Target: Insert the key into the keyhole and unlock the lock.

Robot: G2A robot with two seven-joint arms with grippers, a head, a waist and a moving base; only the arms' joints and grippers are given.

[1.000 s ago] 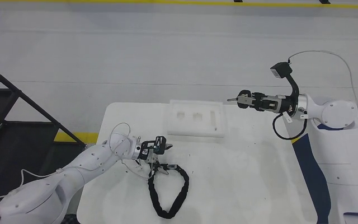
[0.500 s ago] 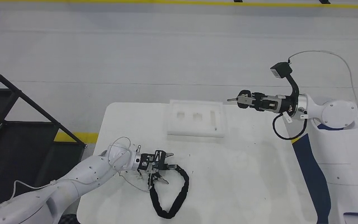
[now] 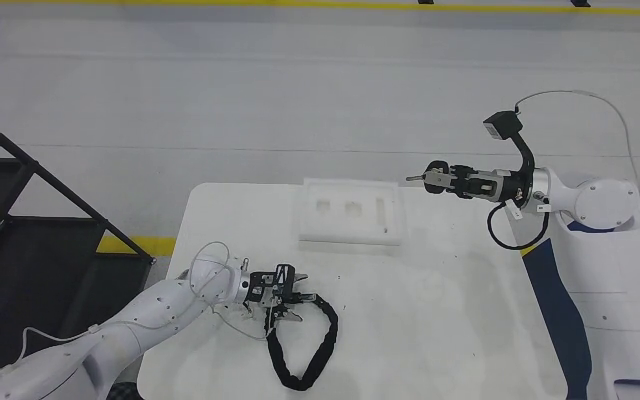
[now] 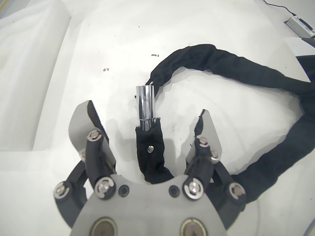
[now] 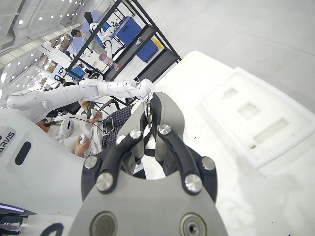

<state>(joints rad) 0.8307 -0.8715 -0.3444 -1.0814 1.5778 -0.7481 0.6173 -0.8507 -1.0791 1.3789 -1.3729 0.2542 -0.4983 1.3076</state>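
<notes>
so there's a white table (image 3: pixel 450 320) with a foam tray (image 3: pixel 352 212) at the far side, and the black chain lock (image 4: pixel 246 62) lies looped near the front edge. the left gripper (image 3: pixel 293 297) sits low over it, fingers spread either side of the chrome cylinder (image 4: pixel 145 106), not touching it. the right gripper (image 3: pixel 432 178) hangs in the air by the far edge, pinching the key (image 3: pixel 412 179)

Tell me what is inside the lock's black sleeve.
A chrome cylinder sticks out of one end of the sleeve, within the open left gripper. The rest of the inside is covered.
</notes>
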